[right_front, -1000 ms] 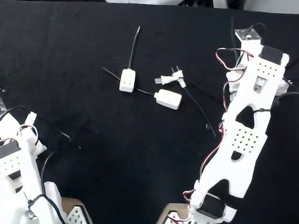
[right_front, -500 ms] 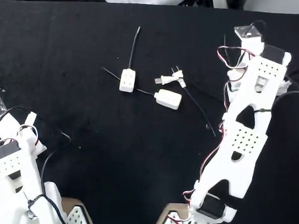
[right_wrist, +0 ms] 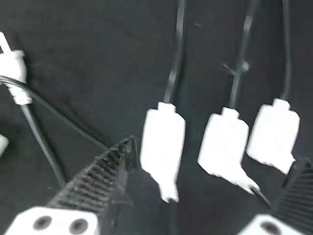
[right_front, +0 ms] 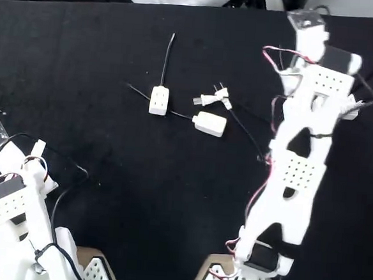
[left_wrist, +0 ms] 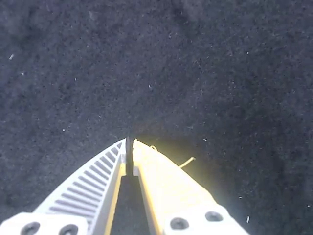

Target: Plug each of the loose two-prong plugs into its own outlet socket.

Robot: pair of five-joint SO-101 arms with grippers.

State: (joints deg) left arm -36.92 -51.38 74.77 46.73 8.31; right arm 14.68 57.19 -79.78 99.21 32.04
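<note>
right gripper [right_wrist: 213, 155] open, empty | three white outlet sockets with plugs [right_wrist: 222, 139] in them right before it, black cords [right_wrist: 176, 58] pointing away | left gripper [left_wrist: 128, 147] closed, far off

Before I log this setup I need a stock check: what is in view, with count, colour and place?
free outlet sockets: two, white, mid-table, side by side but apart, on black leads.
crossed plugs: two, white, lying one over the other just beyond the right-hand socket.
row of outlet sockets with plugs in them: three, white, on black cords, side by side on the table under the right claw.
table: one, black.
left claw: one, shut, holding nothing, just above bare table.
right claw: one, open, above the row of filled sockets.
</note>
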